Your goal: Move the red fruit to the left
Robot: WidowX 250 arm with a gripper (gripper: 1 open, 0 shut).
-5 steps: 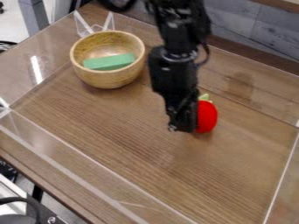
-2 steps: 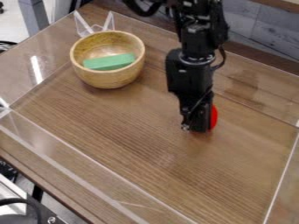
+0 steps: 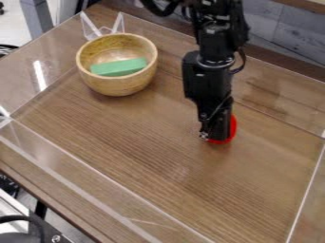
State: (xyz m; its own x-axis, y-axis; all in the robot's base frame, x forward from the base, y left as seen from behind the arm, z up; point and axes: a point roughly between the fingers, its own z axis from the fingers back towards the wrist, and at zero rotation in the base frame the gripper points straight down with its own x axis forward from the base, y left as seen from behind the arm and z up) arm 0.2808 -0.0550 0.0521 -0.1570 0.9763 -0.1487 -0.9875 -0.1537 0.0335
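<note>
Red fruit (image 3: 226,132) on the tabletop (image 3: 121,152), right of centre in the view, low under the arm. Black arm (image 3: 210,62) reaches down from the top of the view; its jaws (image 3: 211,138) sit right at the fruit, overlapping its left side and hiding part of it. Jaws closed up; whether they pinch the fruit or merely press beside it, cannot tell. Wooden bowl (image 3: 91,76) well apart, toward the upper left, a green block (image 3: 120,67) lying inside. Clear pointed object (image 3: 98,27) just behind the bowl. Dark cable (image 3: 32,222) curls in at the lower left corner.
</note>
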